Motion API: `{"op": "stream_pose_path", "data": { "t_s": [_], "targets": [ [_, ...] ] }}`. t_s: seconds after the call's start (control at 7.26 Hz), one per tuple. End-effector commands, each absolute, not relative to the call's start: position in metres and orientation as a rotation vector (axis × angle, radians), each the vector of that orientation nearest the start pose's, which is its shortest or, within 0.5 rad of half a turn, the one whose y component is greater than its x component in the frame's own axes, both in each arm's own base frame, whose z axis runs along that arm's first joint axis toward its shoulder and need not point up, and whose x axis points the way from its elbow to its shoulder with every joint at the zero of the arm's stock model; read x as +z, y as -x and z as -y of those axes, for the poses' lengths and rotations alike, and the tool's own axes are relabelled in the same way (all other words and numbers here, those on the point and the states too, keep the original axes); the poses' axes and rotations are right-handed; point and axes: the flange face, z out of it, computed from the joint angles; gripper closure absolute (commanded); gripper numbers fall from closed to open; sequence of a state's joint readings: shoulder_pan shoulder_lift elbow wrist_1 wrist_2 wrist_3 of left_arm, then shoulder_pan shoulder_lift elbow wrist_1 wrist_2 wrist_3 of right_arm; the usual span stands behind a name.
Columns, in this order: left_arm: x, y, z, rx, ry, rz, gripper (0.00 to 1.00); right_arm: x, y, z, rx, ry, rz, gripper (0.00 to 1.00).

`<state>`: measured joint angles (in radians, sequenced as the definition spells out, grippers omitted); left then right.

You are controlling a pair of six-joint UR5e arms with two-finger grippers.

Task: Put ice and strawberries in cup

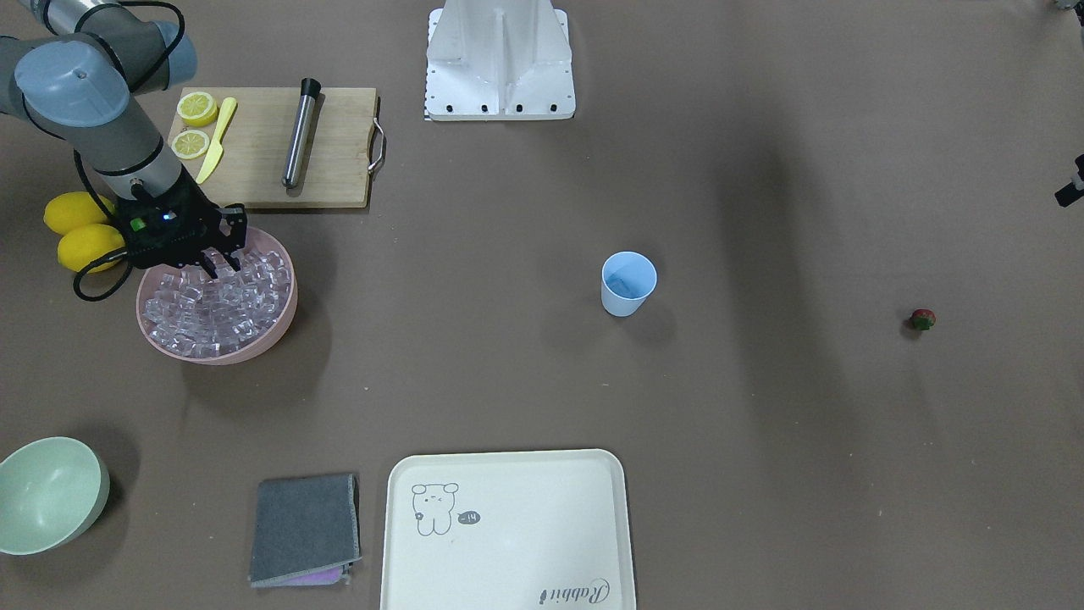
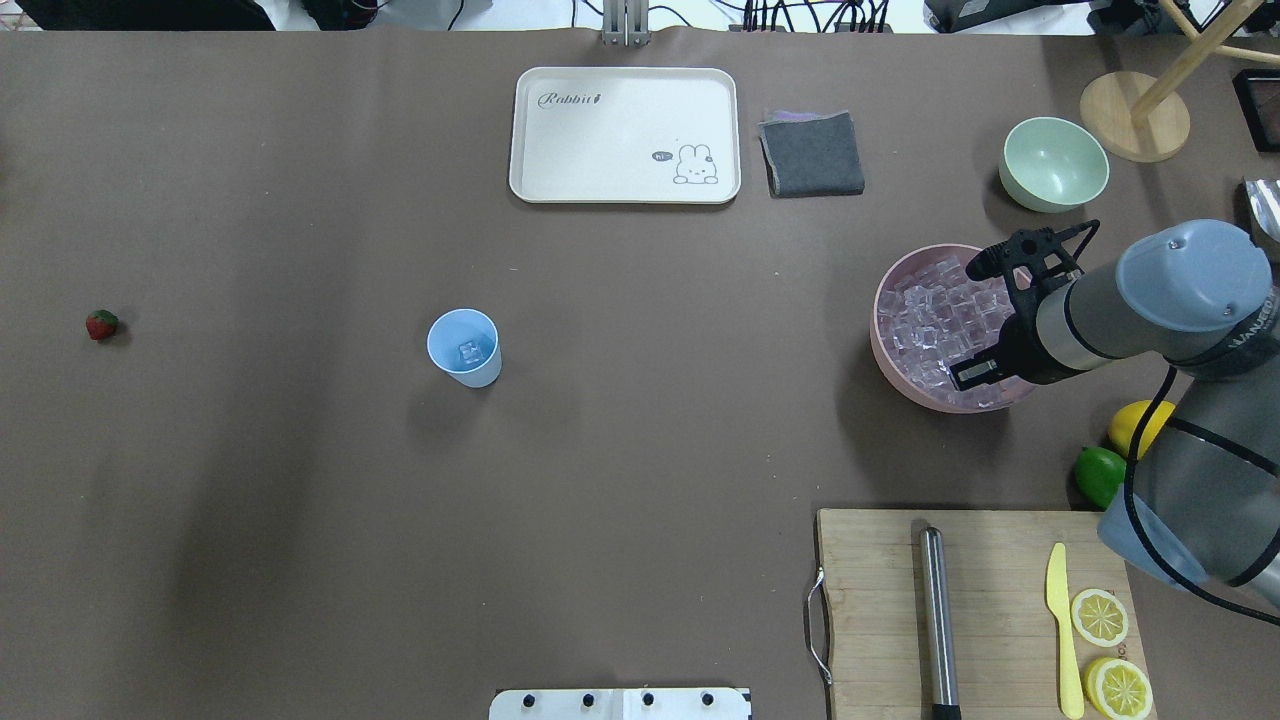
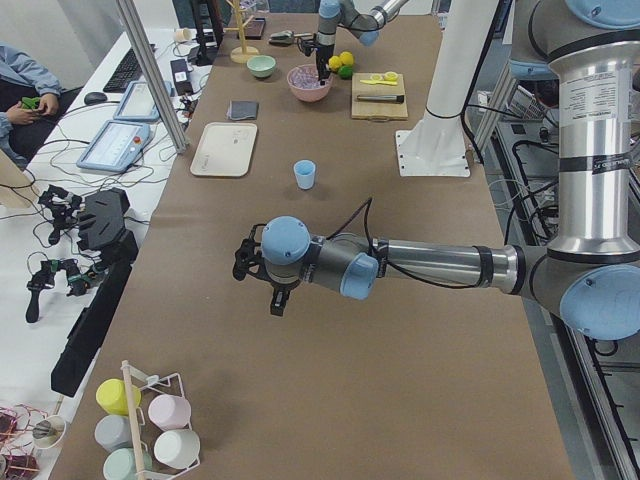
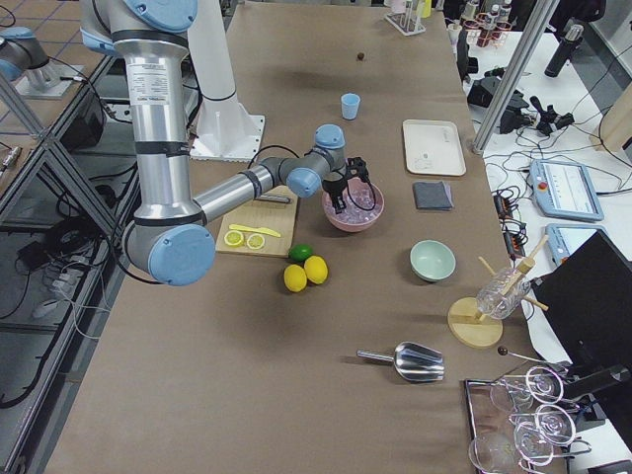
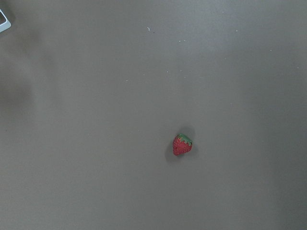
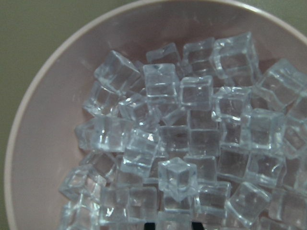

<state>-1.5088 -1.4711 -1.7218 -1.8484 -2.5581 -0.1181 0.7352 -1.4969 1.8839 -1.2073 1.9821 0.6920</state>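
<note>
Brown tabletop [image 2: 640, 450] — cup [image 2: 482, 374] holds perhaps one cube [image 2: 468, 351]; right gripper [image 2: 967, 322] gapes over the ice [image 2: 930, 320]; strawberry [image 2: 101, 324] not yet in; left gripper [image 3: 258, 285] — jaws wide open.

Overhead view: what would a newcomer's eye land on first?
The pink bowl heaped with ice at the view's right, with the right gripper open over it. Then the light-blue cup mid-table with a cube inside, and the lone strawberry far left.
</note>
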Motion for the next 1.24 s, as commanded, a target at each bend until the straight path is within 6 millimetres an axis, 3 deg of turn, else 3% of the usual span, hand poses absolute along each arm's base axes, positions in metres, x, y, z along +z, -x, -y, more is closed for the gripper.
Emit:
{"op": "stream_pose_path", "data": {
  "t_s": [0.0,0.28,0.41,0.55,0.83,1.1],
  "targets": [
    [0.586,0.021,0.463,0.112,-0.211,-1.0,0.02,0.417,0.32,0.425,-0.285,-0.293,0.821,1.0],
    [0.592,0.022,0.457,0.107,-0.205,-0.999,0.02,0.39,0.303,0.43,-0.273,-0.323,0.867,1.0],
    [0.592,0.022,0.456,0.112,-0.215,-1.001,0.02,0.365,0.297,0.437,-0.242,-0.34,0.91,1.0],
    [0.593,0.022,0.455,0.113,-0.214,-1.001,0.02,0.329,0.31,0.446,-0.094,-0.29,0.989,1.0],
    [0.594,0.022,0.454,0.112,-0.211,-1.001,0.02,0.252,0.368,0.436,0.055,-0.23,1.108,1.0],
    [0.595,0.022,0.453,0.11,-0.211,-1.001,0.02,0.177,0.433,0.421,0.144,-0.236,1.085,1.0]
  ]
}}
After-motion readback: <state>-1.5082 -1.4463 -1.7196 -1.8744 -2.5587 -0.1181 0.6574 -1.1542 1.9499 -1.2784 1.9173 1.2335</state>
